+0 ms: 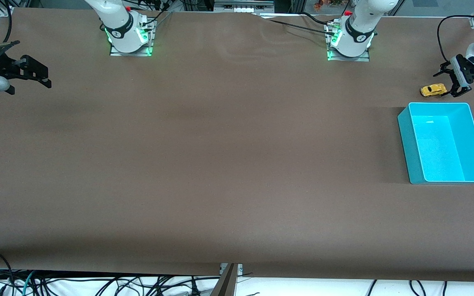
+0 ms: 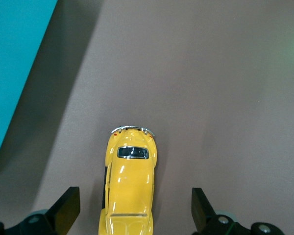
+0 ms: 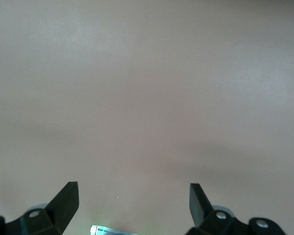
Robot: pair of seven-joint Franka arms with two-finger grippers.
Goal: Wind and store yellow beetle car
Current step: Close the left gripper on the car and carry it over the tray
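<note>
Nothing done yet: left gripper (image 1: 456, 84) spread wide beside the car (image 1: 433, 90), bin (image 1: 442, 172) empty; right gripper (image 1: 35, 76) waits, released.

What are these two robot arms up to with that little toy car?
The left gripper sits right by the yellow beetle car, its fingers open on either side of the toy and not touching it. The car stands on the table, outside the cyan bin, which lies nearer the front camera and has nothing in it. The right gripper waits, open, at the right arm's end of the table.
</note>
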